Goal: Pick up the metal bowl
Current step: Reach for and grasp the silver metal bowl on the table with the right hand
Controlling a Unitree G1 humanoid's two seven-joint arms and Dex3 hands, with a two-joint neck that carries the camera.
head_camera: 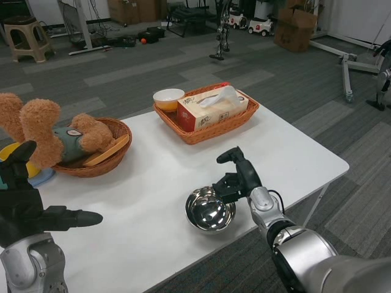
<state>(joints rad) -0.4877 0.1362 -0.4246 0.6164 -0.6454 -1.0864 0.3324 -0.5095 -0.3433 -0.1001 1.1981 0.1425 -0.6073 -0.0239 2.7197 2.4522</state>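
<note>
Metal bowl was polished, mirror-glossy. Both baskets, round and rectangular, were woven wicker. Teddy bear was fuzzy plush. Table was smooth, matt white.

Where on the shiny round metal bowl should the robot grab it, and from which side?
Probably the thin rim on the right side of the shiny round metal bowl, where the right hand already sits. The bowl stands upright and open, so the fingers could hook over the edge and pinch the wall.

Near the table's far edge: rectangular wicker basket held a tissue box and small bowl. Toward its left edge, a round basket carried a teddy bear.
</note>
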